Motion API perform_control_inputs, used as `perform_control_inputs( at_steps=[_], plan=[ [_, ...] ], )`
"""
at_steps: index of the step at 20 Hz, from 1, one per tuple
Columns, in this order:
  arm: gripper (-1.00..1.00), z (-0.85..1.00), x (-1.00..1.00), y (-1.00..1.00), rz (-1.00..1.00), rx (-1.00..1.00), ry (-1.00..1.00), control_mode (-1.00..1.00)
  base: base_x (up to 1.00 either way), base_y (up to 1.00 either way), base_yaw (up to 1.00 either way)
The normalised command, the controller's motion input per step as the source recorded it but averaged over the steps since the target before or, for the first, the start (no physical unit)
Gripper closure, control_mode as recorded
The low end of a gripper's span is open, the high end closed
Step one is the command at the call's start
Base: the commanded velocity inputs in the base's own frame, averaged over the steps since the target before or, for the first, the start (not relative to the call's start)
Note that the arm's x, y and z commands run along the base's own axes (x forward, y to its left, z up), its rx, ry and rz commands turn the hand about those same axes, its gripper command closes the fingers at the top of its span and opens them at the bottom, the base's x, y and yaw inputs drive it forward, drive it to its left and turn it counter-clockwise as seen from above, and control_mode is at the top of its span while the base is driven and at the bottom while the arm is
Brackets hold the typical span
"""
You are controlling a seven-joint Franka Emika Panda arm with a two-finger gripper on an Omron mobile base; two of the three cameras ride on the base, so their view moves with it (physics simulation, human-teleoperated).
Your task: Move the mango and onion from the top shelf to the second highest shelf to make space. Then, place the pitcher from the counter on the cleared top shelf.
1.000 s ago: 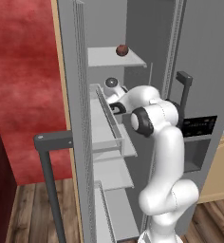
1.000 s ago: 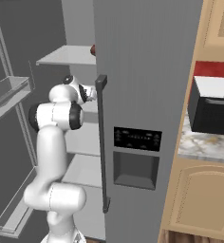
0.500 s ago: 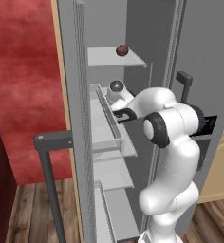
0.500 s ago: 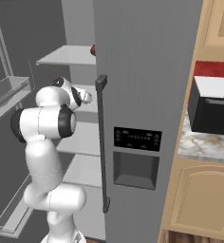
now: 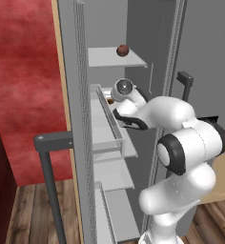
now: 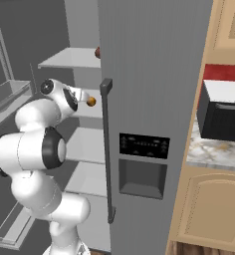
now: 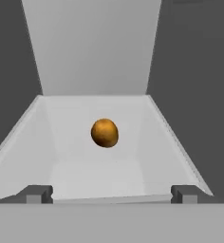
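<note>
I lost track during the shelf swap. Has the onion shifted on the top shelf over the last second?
No. In the left base view the onion sits at the same spot on the top shelf, near its back right.

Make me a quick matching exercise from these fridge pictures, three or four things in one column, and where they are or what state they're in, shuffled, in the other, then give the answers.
Things:
1. onion
2. mango
3. gripper
4. black appliance

Places or states:
A. jaws wide apart, holding nothing
B. on the marble counter, right of the fridge
C. on the top shelf
D. lying free on the second highest shelf

Pairs: 1-C, 2-D, 3-A, 4-B
</note>
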Motion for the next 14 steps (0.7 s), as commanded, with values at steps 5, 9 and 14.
perform_control_inputs(
  at_steps=[5, 9, 14],
  plan=[
    [-1.0, 1.0, -0.53, -0.05, 0.0, 0.01, 0.0, -1.0, 0.0, 0.0, 0.0],
    [-1.0, 1.0, -0.26, -0.32, 0.0, 0.04, 0.0, -1.0, 0.0, 0.0, 0.0],
    [-1.0, 0.89, -0.03, -0.48, 0.0, 0.04, 0.0, -1.0, 0.0, 0.0, 0.0]
  ],
)
